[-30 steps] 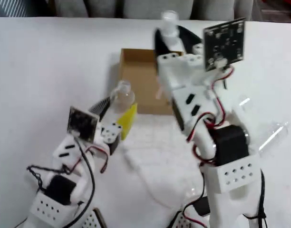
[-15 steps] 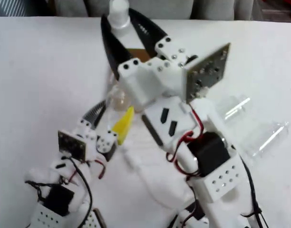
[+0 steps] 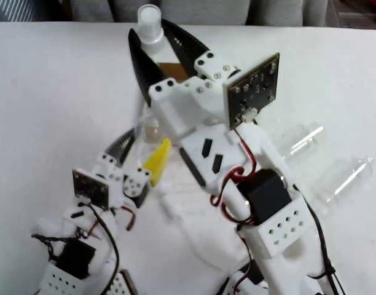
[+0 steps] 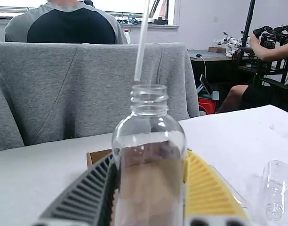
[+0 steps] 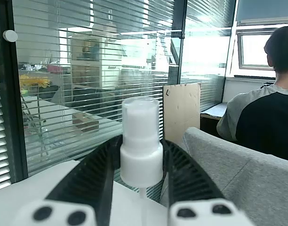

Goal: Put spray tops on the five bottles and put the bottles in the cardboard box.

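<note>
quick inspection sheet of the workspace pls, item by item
surface: white table, no spills seen
job's things: bottle upright, uncapped; spray top raised, its tube above the bottle mouth; cardboard box partly hidden by an arm; spare bottle and second spare bottle lying on the table
clutter: nothing seen
pincers: left pincer shut on bottle; right pincer shut on spray top
cables: wires, red and black, on both arms
surroundings: grey cover behind the table

Wore white plastic shells [image 3: 176, 107], black motors [image 3: 266, 192], red and black cables [image 3: 228, 182]; ended in a black right gripper [image 3: 150, 28], grey-and-yellow left gripper [image 3: 152, 136].
</note>
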Controlling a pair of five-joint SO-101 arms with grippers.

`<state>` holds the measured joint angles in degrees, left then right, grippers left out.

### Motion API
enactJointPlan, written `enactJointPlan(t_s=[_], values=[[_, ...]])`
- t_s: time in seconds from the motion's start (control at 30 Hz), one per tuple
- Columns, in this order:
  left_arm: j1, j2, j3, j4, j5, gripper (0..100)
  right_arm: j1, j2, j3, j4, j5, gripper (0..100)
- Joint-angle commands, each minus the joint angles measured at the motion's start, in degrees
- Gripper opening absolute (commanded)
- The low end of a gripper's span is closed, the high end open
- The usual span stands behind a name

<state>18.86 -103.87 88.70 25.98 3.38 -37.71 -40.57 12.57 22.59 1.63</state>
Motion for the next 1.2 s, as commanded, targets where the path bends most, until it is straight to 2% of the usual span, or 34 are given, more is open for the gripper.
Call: enactJointPlan(t_s=[0.0,0.3,0.57,1.0,1.17], values=[[-0.92,-1.01,-0.79,-1.67,-0.62,5,-0.31,-1.36,-0.70,-1.10,0.00,1.7],[-0.92,-1.01,-0.62,-1.67,-0.62,5,-0.22,-1.45,0.35,-1.01,0.00,1.6],[-0.92,-1.01,-0.62,-1.67,-0.62,5,2.86,-1.54,1.14,-0.57,0.00,1.6],[-0.92,-1.01,-0.62,-1.67,-0.62,5,2.59,-8.40,10.73,-0.92,-0.44,1.7],[-0.92,-1.01,-0.62,-1.76,-0.62,5,-1.27,-9.19,14.24,-1.10,-0.35,1.7]])
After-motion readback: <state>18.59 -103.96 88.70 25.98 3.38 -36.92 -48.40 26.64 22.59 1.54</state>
